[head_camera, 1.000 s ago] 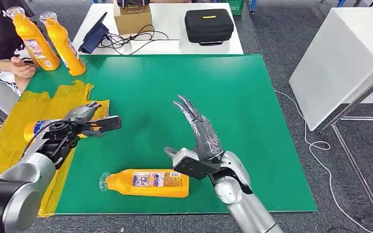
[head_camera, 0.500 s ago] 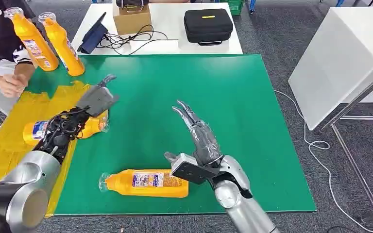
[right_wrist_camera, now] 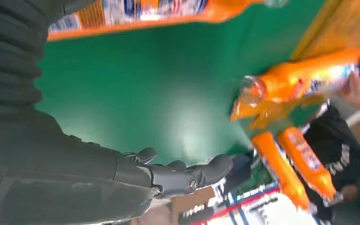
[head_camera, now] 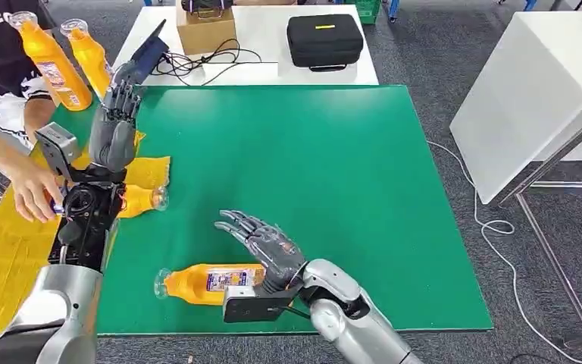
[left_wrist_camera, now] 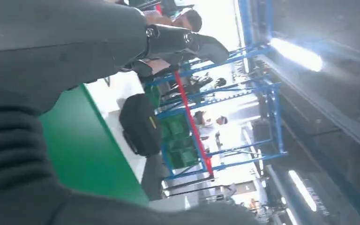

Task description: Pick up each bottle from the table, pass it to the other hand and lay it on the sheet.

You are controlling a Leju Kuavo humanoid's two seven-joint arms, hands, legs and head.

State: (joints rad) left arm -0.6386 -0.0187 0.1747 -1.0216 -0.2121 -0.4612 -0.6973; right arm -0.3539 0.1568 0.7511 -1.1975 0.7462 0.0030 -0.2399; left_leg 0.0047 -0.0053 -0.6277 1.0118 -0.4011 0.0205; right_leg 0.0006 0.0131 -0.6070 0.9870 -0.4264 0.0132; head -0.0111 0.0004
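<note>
Green mat [head_camera: 311,152] ahead: my right hand [head_camera: 261,243] hovers open over the lying bottle [head_camera: 216,282]; left hand [head_camera: 114,125] raised, empty. Looks rigid, slick, likely to roll; I'd grasp its labelled middle.

head view high over green table [head_camera: 333,167], wrist views close, sharing it

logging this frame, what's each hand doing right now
left hand: open, raised, holds nothing
right hand: open above the bottle, not gripping it
</note>
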